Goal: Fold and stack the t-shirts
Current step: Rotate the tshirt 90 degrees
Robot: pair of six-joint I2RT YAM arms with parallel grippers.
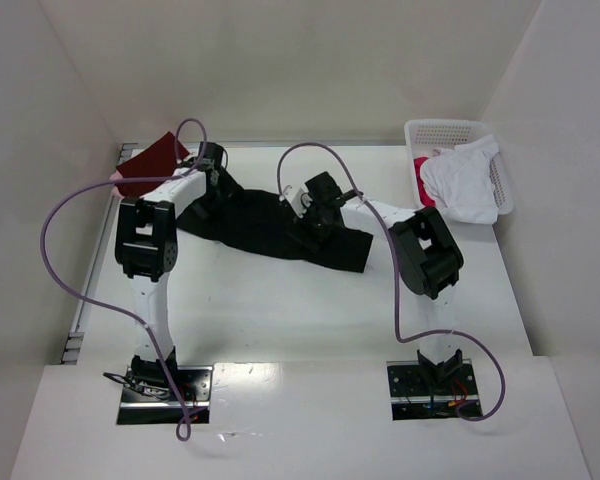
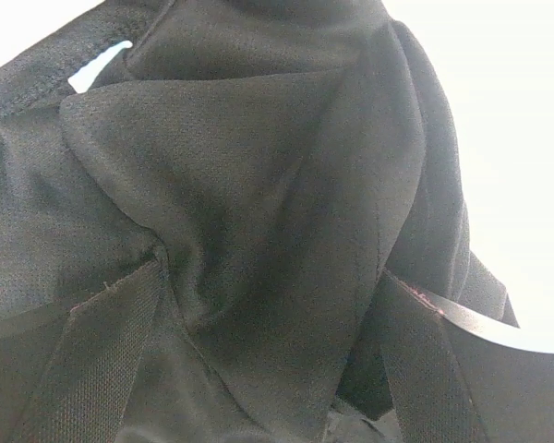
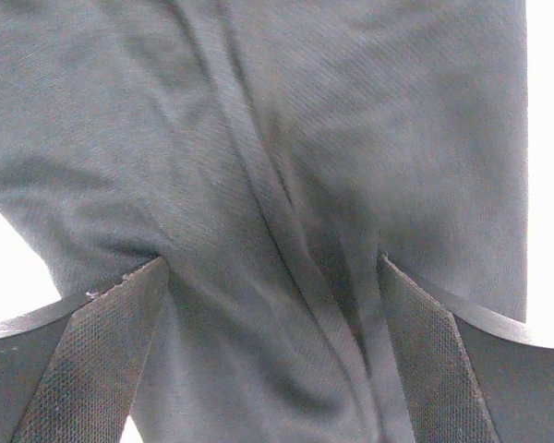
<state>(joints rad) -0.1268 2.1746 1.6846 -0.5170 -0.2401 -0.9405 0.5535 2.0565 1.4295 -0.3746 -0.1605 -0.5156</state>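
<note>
As the black t-shirt lay crumpled on the desk, our left fingers and right fingers stood released over it

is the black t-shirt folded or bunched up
Bunched, not folded: the black t-shirt lies crumpled in an uneven strip, creased in both wrist views.

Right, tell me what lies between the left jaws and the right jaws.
The black shirt, crumpled, fills the stretch from the left jaws to the right jaws. The top view shows it.
</note>
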